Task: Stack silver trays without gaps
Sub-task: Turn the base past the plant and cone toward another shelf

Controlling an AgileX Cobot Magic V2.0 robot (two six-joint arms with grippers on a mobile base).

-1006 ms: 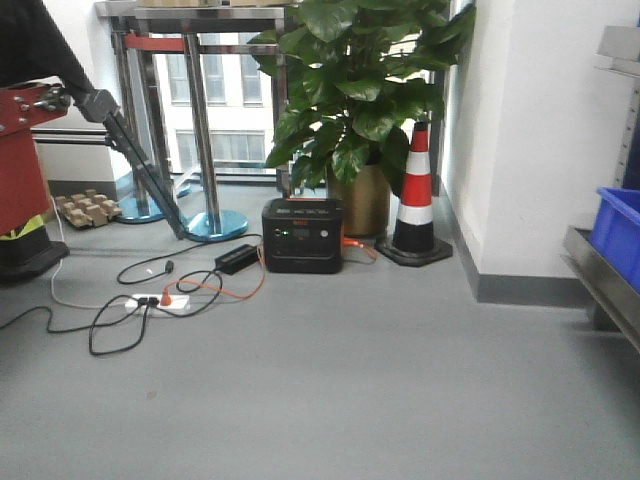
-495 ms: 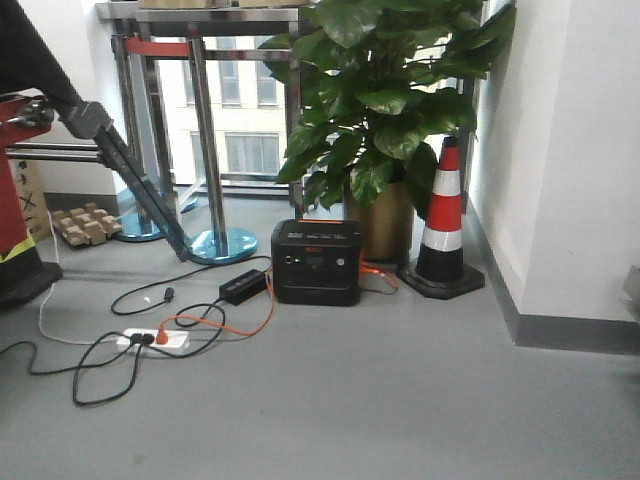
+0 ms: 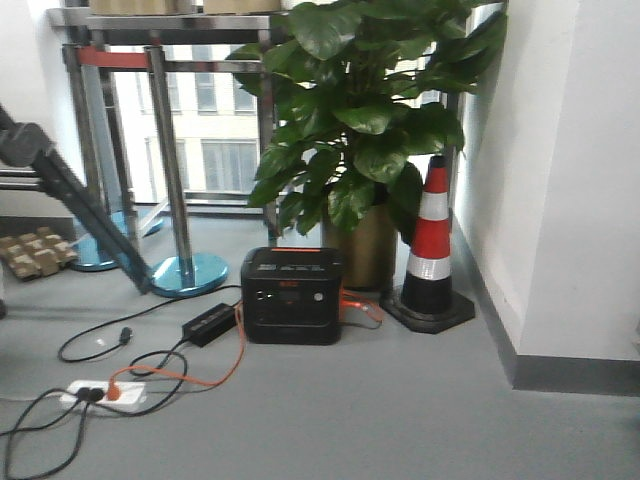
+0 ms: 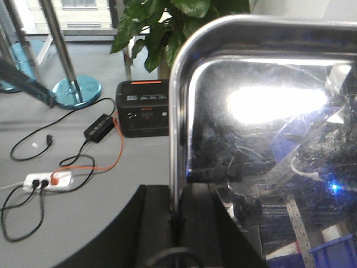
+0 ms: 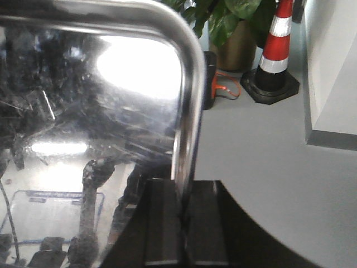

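Note:
A mirror-shiny silver tray point(image 4: 268, 139) fills the right of the left wrist view, held up on edge above the floor. My left gripper point(image 4: 177, 215) is shut on its rolled left rim. In the right wrist view a silver tray point(image 5: 83, 111) fills the left side, and my right gripper point(image 5: 183, 206) is shut on its right rim. I cannot tell whether the two grippers hold one tray or several nested ones. Neither the trays nor the grippers appear in the front view.
On the grey floor ahead stand a black power station point(image 3: 290, 296), a potted plant point(image 3: 360, 120), a striped traffic cone point(image 3: 432, 250) and chrome stanchions point(image 3: 168, 170). Cables and a power strip point(image 3: 100, 392) lie at the left. A white wall point(image 3: 580, 180) closes the right.
The front view has swung: the blue bin and steel shelf at the right edge and the red object at the left have left the frame, and the power station now looks nearer.

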